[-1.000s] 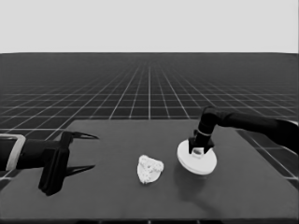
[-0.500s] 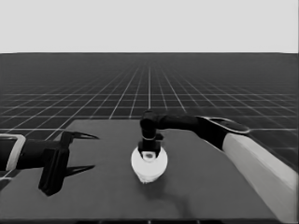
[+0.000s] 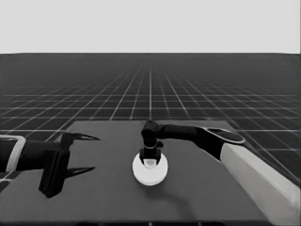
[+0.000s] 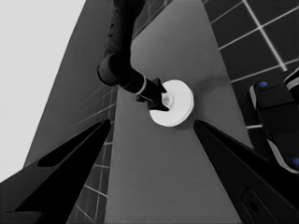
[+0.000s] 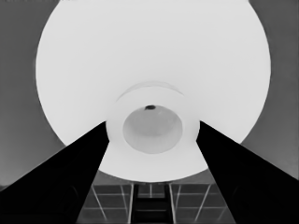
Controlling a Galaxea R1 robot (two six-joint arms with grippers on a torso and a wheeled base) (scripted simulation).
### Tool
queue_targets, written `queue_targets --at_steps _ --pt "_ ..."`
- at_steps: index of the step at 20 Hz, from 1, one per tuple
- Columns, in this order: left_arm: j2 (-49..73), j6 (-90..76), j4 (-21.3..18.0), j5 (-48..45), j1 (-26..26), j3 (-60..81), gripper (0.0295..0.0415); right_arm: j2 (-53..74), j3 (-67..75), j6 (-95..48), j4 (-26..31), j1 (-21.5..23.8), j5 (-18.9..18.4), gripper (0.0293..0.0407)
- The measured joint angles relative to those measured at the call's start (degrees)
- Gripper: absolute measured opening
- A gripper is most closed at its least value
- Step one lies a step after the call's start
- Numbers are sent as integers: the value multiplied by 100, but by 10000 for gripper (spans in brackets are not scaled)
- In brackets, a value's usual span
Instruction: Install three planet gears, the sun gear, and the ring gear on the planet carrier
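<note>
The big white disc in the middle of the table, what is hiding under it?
Nothing under the larger round part shows. It covers whatever lies beneath, so no gears or smaller round part can be seen. On top, the right gripper grips its raised hub. The left gripper waits at the table's left end.

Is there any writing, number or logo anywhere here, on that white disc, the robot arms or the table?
None: no word, number, logo or sign shows in any view.
The larger round part is plain white, gripped at its hub by the right gripper.
The left gripper, waiting at the table's left end, is plain black.
The table is unmarked.
</note>
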State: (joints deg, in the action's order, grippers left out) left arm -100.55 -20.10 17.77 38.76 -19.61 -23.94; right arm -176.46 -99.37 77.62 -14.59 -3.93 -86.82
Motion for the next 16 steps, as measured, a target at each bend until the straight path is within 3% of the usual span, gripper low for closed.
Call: queue_targets --at_steps 16 --pt "0 0 0 0 0 0 385 -9 7 726 3 -15 8 348"
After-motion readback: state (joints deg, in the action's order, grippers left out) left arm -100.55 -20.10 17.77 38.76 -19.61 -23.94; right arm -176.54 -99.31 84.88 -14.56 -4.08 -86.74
